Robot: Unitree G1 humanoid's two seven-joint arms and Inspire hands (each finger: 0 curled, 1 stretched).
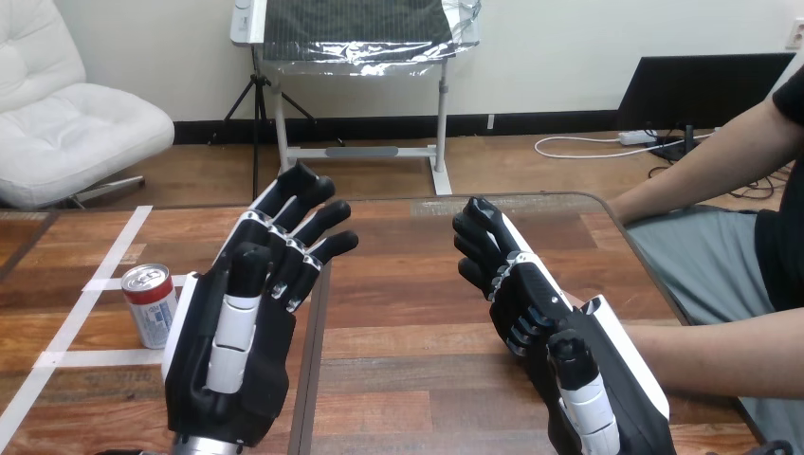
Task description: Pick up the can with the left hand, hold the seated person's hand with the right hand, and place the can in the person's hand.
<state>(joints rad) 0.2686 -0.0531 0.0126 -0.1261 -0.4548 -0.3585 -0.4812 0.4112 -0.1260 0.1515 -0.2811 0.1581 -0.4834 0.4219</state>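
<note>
**Can upright at table's left, both hands raised and empty**

Container: one red-and-silver can [150,304] stands upright on the wooden table [417,284], near its left side, among strips of white tape [85,358]. The lid faces up. What is inside cannot be told. Nothing grips the can.

Left hand [248,365]: held above the table just right of the can, palm toward the robot's head, fingers straight and fanned apart, pointing away across the table. It holds nothing. Its white outer edge overlaps the can's right side in this view, and whether the two touch cannot be told.

Right hand [536,301]: seen edge-on near the table's right side, fingers straight and close together, pointing away, thumb nearest the camera. It holds nothing visible.

Surroundings: the person's forearm [721,355] reaches across the table's right edge and runs in behind the right hand. The person's hand is hidden there, so any contact cannot be judged. A dark seam [313,370] runs across the tabletop between the two hands.
</note>
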